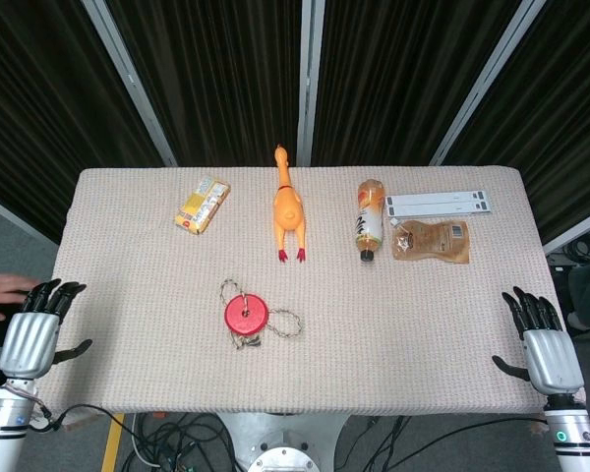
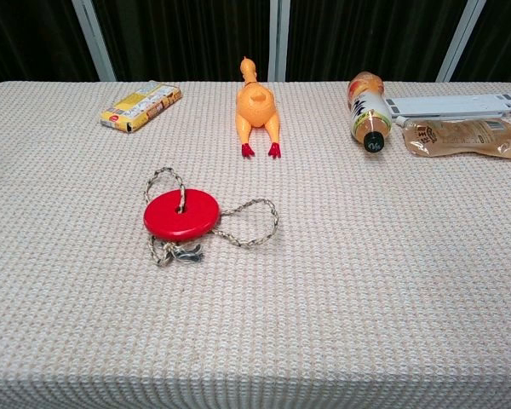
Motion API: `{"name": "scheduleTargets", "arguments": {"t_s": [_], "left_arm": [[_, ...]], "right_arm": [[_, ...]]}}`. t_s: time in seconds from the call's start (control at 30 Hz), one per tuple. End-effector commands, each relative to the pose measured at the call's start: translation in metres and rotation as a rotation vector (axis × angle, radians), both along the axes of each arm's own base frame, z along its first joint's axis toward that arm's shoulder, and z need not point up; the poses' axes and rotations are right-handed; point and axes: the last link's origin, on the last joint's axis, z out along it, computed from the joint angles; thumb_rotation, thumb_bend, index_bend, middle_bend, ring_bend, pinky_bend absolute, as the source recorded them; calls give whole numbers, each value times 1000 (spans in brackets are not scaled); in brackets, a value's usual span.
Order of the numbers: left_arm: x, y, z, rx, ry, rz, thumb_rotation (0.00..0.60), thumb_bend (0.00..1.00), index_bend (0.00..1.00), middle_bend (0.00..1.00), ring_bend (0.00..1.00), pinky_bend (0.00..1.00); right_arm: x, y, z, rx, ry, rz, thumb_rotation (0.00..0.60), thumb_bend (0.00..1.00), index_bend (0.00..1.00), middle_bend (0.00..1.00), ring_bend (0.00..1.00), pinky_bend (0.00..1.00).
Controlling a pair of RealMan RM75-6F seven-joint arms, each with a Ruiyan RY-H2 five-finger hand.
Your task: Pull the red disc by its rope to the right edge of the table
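The red disc (image 1: 246, 314) (image 2: 181, 213) lies flat on the beige table cloth, left of centre. Its braided rope (image 1: 285, 323) (image 2: 253, 223) runs through the disc's hole, loops out to the right and bunches in a knot just below the disc. My left hand (image 1: 37, 329) hovers off the table's left edge, fingers spread, holding nothing. My right hand (image 1: 544, 342) sits over the table's front right corner, fingers apart and empty, far from the rope. Neither hand shows in the chest view.
Along the back of the table (image 1: 403, 324) lie a yellow snack box (image 1: 202, 205), a rubber chicken (image 1: 287, 205), a bottle on its side (image 1: 370, 218), a brown pouch (image 1: 431, 241) and a white strip (image 1: 439, 203). A person's hand (image 1: 2, 295) shows at far left.
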Motion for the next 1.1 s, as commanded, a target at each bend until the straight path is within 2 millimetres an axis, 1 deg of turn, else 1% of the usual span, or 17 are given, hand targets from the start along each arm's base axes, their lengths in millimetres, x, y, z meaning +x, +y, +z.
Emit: {"name": "scheduleTargets", "arguments": {"t_s": [0.03, 0.3, 0.4, 0.5, 0.57, 0.67, 0.7, 0.83, 0.93, 1.1], "left_arm": [[0, 0, 1, 3, -1, 1, 600, 21, 193, 182, 97, 143], [-1, 0, 3, 6, -4, 6, 600, 22, 193, 182, 97, 143], [-1, 1, 3, 9, -7, 4, 600, 22, 193, 182, 96, 143], [0, 0, 2, 3, -5, 0, 600, 21, 193, 183, 96, 143], [-1, -1, 2, 2, 1, -1, 600, 22, 193, 182, 96, 143], [-2, -1, 2, 7, -3, 3, 600, 22, 193, 182, 96, 143], [-2, -1, 2, 7, 0, 4, 600, 22, 193, 182, 97, 143], [-4, 0, 3, 13, 9, 10, 600, 21, 193, 182, 97, 143], [-6, 0, 3, 17, 9, 18, 600, 21, 193, 182, 97, 143], [-10, -1, 4, 17, 9, 32, 600, 22, 192, 182, 97, 143]], "right_arm": [[0, 0, 0, 2, 0, 1, 600, 23, 0, 0, 0, 0], [5, -2, -2, 25, 9, 14, 600, 24, 0, 0, 0, 0], [11, -6, -2, 36, 20, 38, 600, 27, 0, 0, 0, 0], [25, -16, -5, 83, 42, 90, 600, 46, 0, 0, 0, 0], [40, -27, -10, 121, 75, 155, 600, 50, 0, 0, 0, 0], [72, -47, -21, 181, 122, 269, 600, 52, 0, 0, 0, 0], [87, -55, -28, 211, 146, 320, 600, 53, 0, 0, 0, 0], [133, -81, -53, 307, 212, 458, 600, 56, 0, 0, 0, 0], [163, -98, -74, 378, 242, 531, 600, 60, 0, 0, 0, 0], [203, -116, -106, 475, 274, 619, 600, 68, 0, 0, 0, 0]]}}
